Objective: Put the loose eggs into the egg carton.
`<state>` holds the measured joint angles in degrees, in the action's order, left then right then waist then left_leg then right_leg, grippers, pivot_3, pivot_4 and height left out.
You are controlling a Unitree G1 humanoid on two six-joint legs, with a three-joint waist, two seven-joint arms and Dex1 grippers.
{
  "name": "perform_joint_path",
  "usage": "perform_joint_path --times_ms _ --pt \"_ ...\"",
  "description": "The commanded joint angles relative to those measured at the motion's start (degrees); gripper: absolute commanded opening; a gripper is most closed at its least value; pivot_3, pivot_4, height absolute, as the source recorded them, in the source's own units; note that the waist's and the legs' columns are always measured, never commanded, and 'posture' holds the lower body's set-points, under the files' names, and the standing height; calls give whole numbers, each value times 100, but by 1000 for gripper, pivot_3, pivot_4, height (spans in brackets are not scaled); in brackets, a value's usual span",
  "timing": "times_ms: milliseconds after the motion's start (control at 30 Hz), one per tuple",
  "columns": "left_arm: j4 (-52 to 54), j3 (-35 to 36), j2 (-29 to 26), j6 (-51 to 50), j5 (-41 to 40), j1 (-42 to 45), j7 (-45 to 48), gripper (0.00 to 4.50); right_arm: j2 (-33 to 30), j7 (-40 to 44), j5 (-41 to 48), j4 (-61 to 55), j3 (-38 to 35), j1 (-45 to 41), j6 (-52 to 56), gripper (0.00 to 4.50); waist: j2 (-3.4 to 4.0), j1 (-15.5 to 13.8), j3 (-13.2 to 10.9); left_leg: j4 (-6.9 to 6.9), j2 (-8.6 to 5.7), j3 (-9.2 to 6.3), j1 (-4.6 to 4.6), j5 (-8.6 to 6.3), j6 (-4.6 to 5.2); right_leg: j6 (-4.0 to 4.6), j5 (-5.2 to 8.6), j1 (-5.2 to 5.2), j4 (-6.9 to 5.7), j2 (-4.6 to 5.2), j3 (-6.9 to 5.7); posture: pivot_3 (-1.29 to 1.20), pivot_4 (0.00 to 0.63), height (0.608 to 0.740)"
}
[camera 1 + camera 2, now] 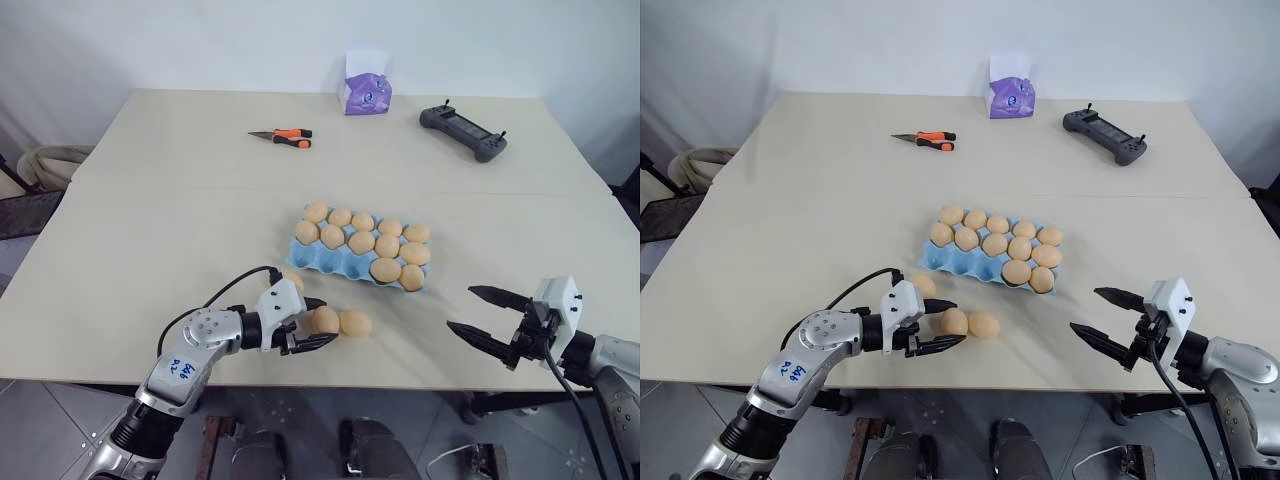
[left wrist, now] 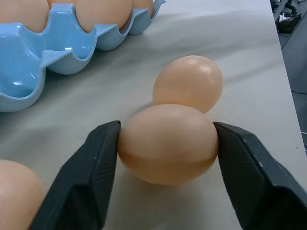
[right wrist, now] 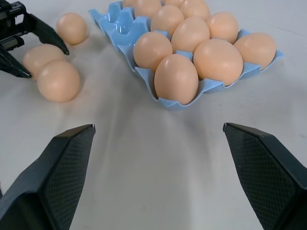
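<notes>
Three loose eggs [image 3: 58, 80], twelve in egg carton [image 1: 330, 262]

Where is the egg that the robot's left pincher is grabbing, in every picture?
Left eye view: egg between the left gripper fingers, near the table's front edge.
Right eye view: same egg.
Left wrist view: centre.
Right wrist view: far corner.
Shared landmark: egg carton.

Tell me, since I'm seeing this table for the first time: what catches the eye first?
The light blue egg carton mid-table, nearly full of tan eggs. In front of it, the left gripper has its fingers against both sides of one loose egg, a second egg touching it. The right gripper hangs open, off to the right.
</notes>
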<state>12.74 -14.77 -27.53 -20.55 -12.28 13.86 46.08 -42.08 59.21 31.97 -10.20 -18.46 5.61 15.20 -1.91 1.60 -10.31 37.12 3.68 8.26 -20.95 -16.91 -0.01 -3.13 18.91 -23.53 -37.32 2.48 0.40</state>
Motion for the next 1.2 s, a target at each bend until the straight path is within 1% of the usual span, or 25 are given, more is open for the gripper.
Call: perform_joint_path --times_ms 33,367,500,567,767,900,1000,1100,1200 --pt "144 0 44 67 -56 32 80 3282 -16 -47 72 -182 -96 -28 15 4500 0 0 0 0 0 0 0 0 0 0 0 0 0 0 0 0 150 740" --pt "210 86 26 -167 -161 29 92 3282 -2 -125 51 -198 -52 -83 56 4500 0 0 0 0 0 -1 -2 0 0 0 0 -1 1 0 -1 0 150 740" --pt "189 76 95 -71 -216 0 121 2559 2 -163 51 -217 -49 -100 85 4500 1 -1 0 0 0 -1 -2 0 0 0 0 -1 1 0 -1 0 150 740" --pt "197 94 124 -87 -201 7 71 2419 1 -175 48 -222 -53 -102 100 4500 1 0 0 0 0 -1 -2 0 0 0 0 -1 2 0 -1 0 150 740" --pt "209 234 54 -136 -277 103 159 2419 -9 -203 45 -230 -57 -100 127 4500 1 1 -1 -1 0 -1 -3 0 0 0 0 -2 2 0 -1 0 150 740" --pt "359 607 80 -378 -704 230 187 2419 -7 -224 48 -231 -52 -113 130 4500 1 -2 -1 1 0 -2 -4 0 0 0 0 -2 1 0 -2 0 150 740" --pt "580 851 -56 -633 -1025 261 305 2419 -8 -226 46 -226 -46 -121 133 4500 2 8 -1 0 0 -2 -4 0 0 0 0 -2 2 0 -2 0 150 740" --pt "510 1153 -9 -421 -1202 605 306 2419 -2 -230 44 -205 -32 -152 137 4500 6 -1 -5 -1 0 -2 -7 0 -1 -1 0 -4 2 0 -4 0 150 740" --pt "261 1161 211 -224 -1167 942 185 2419 5 -230 36 -189 -12 -182 134 4500 7 -15 -5 6 -2 -4 -10 2 0 -4 -2 -5 1 -2 -4 0 150 740"
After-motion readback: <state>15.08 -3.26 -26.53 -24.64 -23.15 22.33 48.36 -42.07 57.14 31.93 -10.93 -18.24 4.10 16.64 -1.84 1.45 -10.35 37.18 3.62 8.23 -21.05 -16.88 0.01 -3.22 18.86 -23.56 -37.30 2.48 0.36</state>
